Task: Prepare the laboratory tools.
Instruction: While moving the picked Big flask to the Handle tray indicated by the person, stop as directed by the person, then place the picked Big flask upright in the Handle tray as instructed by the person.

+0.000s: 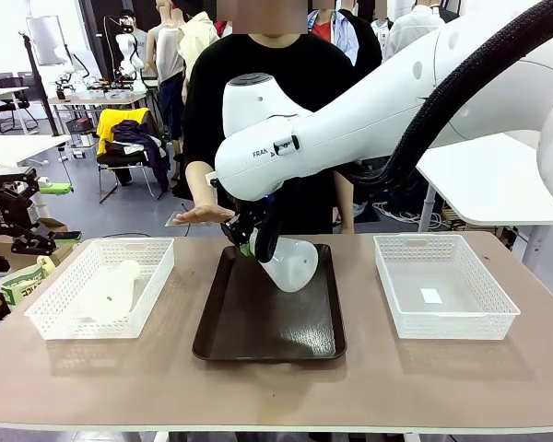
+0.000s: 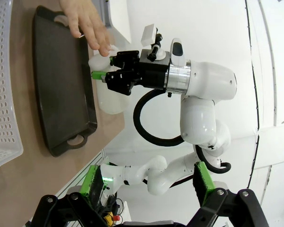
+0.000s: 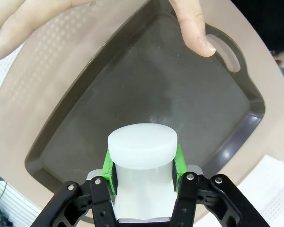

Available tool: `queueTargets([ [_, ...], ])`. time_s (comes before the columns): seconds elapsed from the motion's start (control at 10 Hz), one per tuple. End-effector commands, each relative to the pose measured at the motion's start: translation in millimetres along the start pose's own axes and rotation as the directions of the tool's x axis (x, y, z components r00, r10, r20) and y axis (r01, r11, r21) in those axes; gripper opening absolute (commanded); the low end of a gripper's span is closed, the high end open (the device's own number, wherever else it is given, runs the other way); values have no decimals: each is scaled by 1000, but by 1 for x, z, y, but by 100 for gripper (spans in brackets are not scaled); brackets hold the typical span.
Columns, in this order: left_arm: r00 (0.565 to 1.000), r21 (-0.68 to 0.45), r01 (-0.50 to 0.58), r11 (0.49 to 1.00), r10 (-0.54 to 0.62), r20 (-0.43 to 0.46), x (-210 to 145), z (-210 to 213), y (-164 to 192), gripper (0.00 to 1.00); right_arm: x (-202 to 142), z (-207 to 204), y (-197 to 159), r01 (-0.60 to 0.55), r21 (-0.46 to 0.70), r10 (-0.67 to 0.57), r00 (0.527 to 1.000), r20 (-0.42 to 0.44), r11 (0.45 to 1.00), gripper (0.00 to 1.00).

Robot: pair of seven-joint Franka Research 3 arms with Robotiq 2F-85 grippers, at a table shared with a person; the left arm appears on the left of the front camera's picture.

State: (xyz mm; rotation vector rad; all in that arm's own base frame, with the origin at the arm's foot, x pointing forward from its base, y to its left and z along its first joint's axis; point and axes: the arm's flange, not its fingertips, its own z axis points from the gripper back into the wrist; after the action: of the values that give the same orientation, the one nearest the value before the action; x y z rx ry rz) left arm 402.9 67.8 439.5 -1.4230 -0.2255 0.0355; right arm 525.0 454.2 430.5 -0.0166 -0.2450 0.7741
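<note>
Two flasks were in sight. The tilted flask (image 1: 290, 265) sat at the centre of the front view, over the far half of the dark tray (image 1: 258, 336), with its wide base turned down and to the right. I could not tell whether the base's lower edge touched the tray. The right gripper (image 1: 253, 244) was clamped on its neck, and in the right wrist view the green pads (image 3: 179, 161) pressed against both sides of the white cylinder. The second flask (image 1: 111, 290) lay on its side in the left basket (image 1: 51, 318), at the lower left of the front view.

At the bottom of the left wrist view, the left gripper (image 2: 146, 187) stood with its fingers wide apart and nothing between them. The person's hand (image 1: 203, 214) hovered flat and open just above and left of the clamped neck, near the tray's far edge. In the right wrist view its fingers lay toward the upper left and its thumb toward the upper right. It held nothing.

The right basket (image 1: 493, 308), at the right of the front view, held a small white slip. Both baskets and the tray rested on the table (image 1: 276, 391).
</note>
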Motion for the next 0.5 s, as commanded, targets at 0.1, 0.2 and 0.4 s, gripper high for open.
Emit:
queueTargets([
  [0.1,1000,-5,15,1000,-15,3,0,1,0,100,0,0,0,-5,2,5,1000,10,1000,0],
  [0.2,1000,-5,15,1000,-15,3,0,1,0,100,0,0,0,-5,2,5,1000,10,1000,0],
  [0.4,1000,-5,15,1000,-15,3,0,1,0,100,0,0,0,-5,2,5,1000,10,1000,0],
])
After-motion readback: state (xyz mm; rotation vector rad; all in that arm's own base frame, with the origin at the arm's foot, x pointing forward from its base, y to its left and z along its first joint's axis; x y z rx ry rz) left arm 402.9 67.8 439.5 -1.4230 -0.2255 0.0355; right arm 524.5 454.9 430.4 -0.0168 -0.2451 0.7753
